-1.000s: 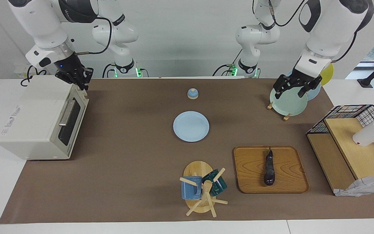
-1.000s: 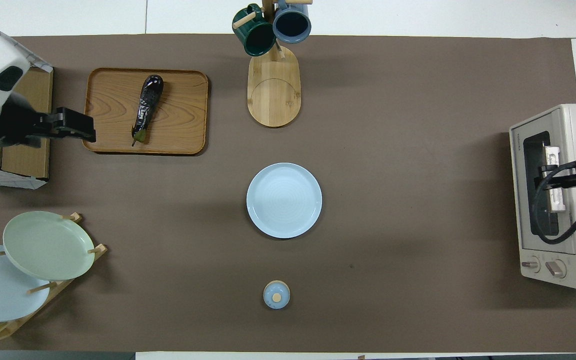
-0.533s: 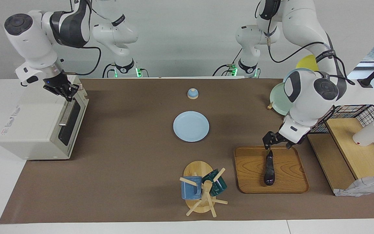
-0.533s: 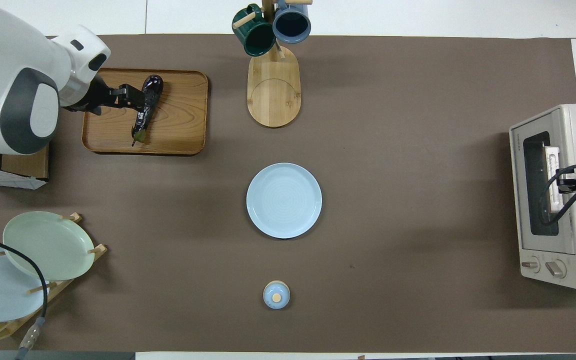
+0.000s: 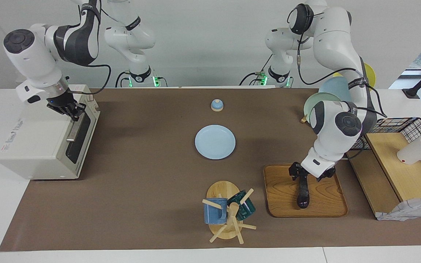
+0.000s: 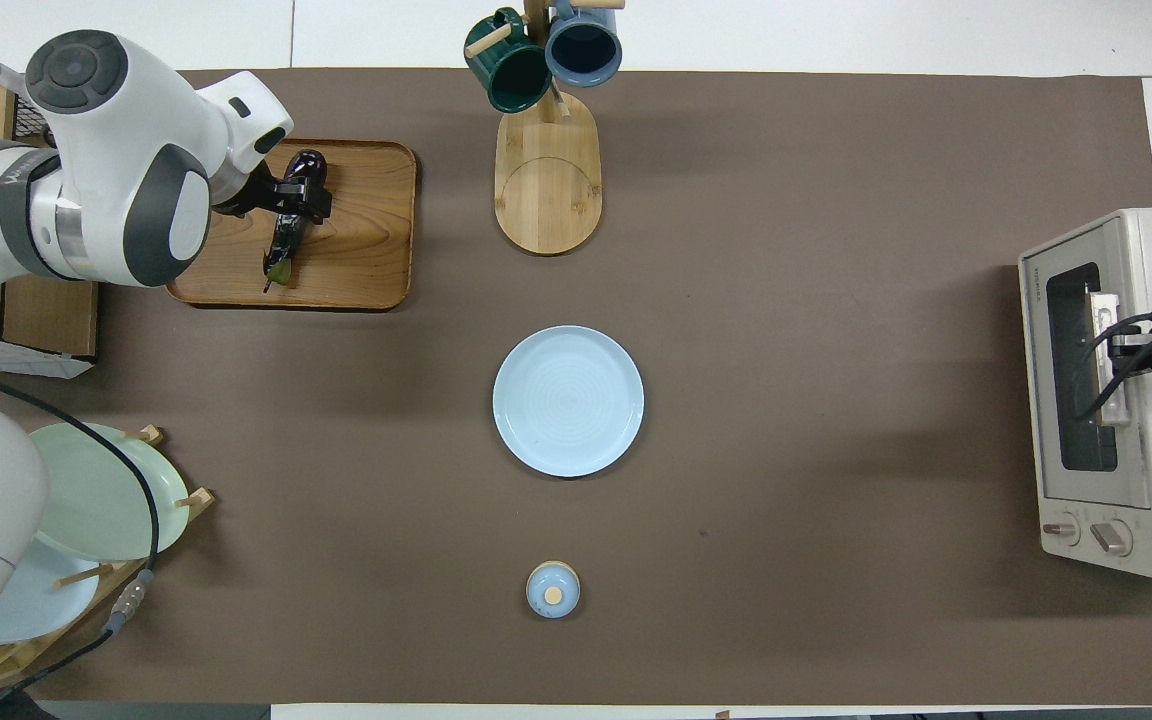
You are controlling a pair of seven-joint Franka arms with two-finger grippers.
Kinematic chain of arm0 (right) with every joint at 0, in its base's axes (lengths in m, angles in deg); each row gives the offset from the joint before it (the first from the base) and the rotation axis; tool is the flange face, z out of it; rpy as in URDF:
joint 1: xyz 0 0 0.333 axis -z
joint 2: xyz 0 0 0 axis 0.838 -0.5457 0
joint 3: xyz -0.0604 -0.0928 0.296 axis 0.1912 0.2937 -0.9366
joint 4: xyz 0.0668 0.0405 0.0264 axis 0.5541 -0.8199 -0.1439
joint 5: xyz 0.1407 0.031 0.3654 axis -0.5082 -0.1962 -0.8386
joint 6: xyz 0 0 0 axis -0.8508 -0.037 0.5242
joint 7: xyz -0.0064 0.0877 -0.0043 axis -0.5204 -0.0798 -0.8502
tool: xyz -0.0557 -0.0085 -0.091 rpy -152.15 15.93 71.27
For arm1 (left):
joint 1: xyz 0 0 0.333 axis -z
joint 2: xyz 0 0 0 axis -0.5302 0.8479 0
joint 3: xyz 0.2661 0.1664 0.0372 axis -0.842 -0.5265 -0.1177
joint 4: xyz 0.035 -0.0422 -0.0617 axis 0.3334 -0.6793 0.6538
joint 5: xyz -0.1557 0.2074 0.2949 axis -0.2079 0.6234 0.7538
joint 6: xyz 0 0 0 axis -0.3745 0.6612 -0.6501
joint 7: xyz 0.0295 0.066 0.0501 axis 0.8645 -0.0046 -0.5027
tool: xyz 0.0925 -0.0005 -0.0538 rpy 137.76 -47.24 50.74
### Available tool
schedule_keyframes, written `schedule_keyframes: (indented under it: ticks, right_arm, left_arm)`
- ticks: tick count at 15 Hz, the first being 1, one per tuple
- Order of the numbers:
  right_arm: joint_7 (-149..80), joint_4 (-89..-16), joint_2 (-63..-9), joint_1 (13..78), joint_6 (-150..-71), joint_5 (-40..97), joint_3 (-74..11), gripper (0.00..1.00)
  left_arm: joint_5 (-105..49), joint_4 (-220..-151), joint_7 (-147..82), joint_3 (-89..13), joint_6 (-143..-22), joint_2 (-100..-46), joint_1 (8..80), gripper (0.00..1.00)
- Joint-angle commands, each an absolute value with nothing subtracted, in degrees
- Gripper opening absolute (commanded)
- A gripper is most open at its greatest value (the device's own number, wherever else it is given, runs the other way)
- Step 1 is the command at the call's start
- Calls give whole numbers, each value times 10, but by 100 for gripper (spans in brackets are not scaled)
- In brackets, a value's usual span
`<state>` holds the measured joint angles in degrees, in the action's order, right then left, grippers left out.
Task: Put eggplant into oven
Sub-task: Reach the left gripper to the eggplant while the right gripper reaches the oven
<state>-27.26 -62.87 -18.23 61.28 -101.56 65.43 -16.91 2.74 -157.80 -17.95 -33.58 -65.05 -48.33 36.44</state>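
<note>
Cream-white and boxy, the oven (image 6: 1121, 395) is sitting at the right arm's end of the table with its dark glass door shut; there is small lettering along the bottom edge of its front and a red-and-white warning sticker by the knobs, but I cannot make out the words of either. The right gripper (image 5: 72, 110) is resting at the bar handle of that door with its fingertips pinched together; whether they are actually clasping the bar I cannot tell.

Working outward from the robots, a small blue lidded pot (image 6: 553, 589) is standing nearest them, then a pale blue plate (image 6: 568, 400) is lying mid-table.

Farther out, toward the left arm's end, the wooden tray (image 6: 356, 240) is carrying the eggplant (image 5: 302, 193), which is lying lengthwise with its stem pointing toward the robots. The left gripper (image 5: 303, 176) is hanging right down over the eggplant, jaws spread wide and straddling it, not yet closing on it.

Farthest out, a mug tree (image 6: 547, 170) is holding a green and a blue mug.
</note>
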Motion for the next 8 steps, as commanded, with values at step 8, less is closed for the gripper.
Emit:
schedule_keyframes:
  ticks: [8]
  right_arm:
    - [-267,-682,-177,613,-1077,645,-176,0]
  left_arm:
    - [45,-1577,-122,-339,-709,-461,355,100]
